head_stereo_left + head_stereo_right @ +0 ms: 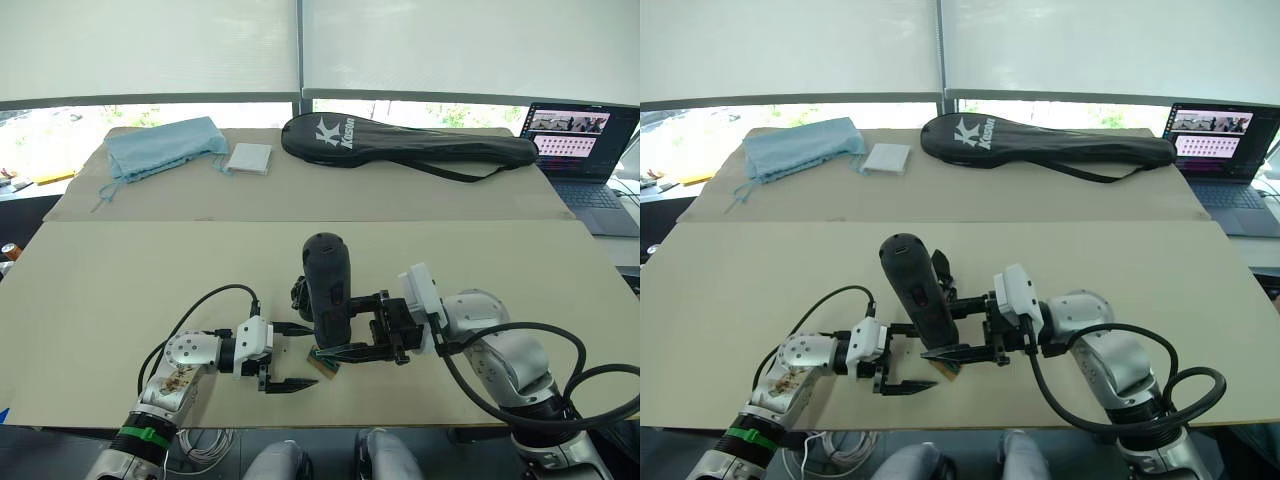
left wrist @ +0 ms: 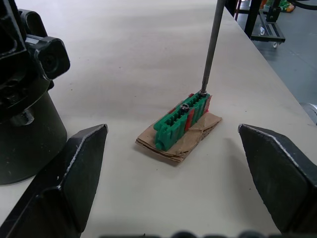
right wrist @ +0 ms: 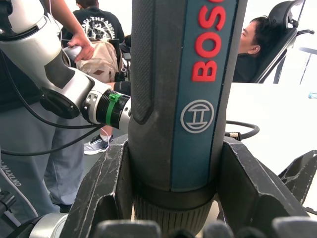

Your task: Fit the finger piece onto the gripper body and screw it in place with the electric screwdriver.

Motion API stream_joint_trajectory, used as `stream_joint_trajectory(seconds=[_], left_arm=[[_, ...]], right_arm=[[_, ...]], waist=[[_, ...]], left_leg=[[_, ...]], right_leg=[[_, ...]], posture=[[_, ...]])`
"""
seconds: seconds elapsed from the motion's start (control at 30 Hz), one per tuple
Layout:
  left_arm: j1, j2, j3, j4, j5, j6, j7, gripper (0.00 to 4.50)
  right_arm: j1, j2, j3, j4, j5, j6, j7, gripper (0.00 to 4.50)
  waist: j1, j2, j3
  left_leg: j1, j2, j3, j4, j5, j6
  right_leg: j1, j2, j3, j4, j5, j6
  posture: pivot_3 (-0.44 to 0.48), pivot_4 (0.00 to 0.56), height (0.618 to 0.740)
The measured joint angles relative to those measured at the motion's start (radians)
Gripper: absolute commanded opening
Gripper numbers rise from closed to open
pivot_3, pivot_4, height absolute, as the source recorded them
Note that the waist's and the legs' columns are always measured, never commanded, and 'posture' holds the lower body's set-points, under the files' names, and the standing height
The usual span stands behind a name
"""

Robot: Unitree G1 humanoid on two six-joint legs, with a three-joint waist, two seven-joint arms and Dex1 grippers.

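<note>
Near the tabletop's (image 1: 120, 290) front edge, the right gripper (image 1: 350, 335) has its fingers clamped on the screwdriver (image 1: 326, 290), held upright, its bit (image 2: 212, 47) touching a screw in a green holder (image 2: 181, 121). Flanking that holder, the left gripper (image 1: 290, 355) has fingers apart, empty. Just behind stands the black gripper body.

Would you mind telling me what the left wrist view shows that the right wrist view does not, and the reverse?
Left wrist view alone: the thin metal bit touching a screw on a green holder that rests on folded cardboard, with the gripper body beside it and the left gripper open. Right wrist view alone: the right gripper shut on the electric screwdriver barrel, with people behind. Both share the screwdriver, different ends of it.
</note>
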Motion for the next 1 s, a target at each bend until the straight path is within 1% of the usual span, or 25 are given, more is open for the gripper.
stream_joint_trajectory(seconds=[0.33, 0.63, 0.7, 0.87, 1.0], left_arm=[[0.016, 0.0, 0.022, -0.001, -0.039, 0.0, -0.01, 4.5], [0.062, 0.036, 0.047, -0.032, -0.102, 0.0, -0.076, 4.5], [0.076, 0.05, 0.054, -0.056, -0.11, 0.007, -0.08, 4.5], [0.11, 0.089, 0.096, -0.166, -0.176, 0.067, -0.07, 4.5], [0.136, 0.117, 0.154, -0.243, -0.232, 0.133, -0.043, 4.5]], right_arm=[[-0.044, 0.005, 0.0, -0.021, 0.053, 0.024, -0.012, 1.94], [-0.07, -0.002, -0.015, -0.05, 0.095, 0.047, -0.028, 1.94], [-0.07, -0.011, -0.025, -0.069, 0.109, 0.058, -0.032, 1.94], [-0.08, -0.032, -0.067, -0.109, 0.175, 0.088, -0.048, 1.94], [-0.114, -0.046, -0.104, -0.118, 0.22, 0.112, -0.067, 1.94]], waist=[[-0.003, 0.0, 0.0], [-0.005, 0.0, 0.0], [-0.004, -0.002, 0.001], [-0.003, -0.003, 0.002], [-0.003, -0.003, 0.003]], left_leg=[[0.0, 0.0, 0.0, -0.001, 0.0, 0.0], [-0.001, 0.001, 0.0, -0.001, 0.0, 0.0], [-0.001, 0.001, 0.0, -0.001, 0.0, 0.0], [-0.002, 0.001, 0.0, -0.001, 0.0, 0.0], [-0.001, 0.001, 0.0, -0.001, 0.0, 0.0]], right_leg=[[-0.001, 0.0, 0.0, 0.0, 0.0, 0.0], [-0.001, 0.0, 0.0, -0.001, 0.0, 0.0], [-0.002, 0.0, 0.0, -0.001, 0.0, 0.0], [-0.001, 0.0, 0.0, -0.001, 0.0, 0.0], [-0.001, 0.0, 0.0, -0.002, 0.0, 0.0]], posture=[[0.0, 0.15, 0.74], [0.0, 0.15, 0.74], [0.0, 0.15, 0.74], [0.0, 0.15, 0.74], [0.0, 0.15, 0.74]])
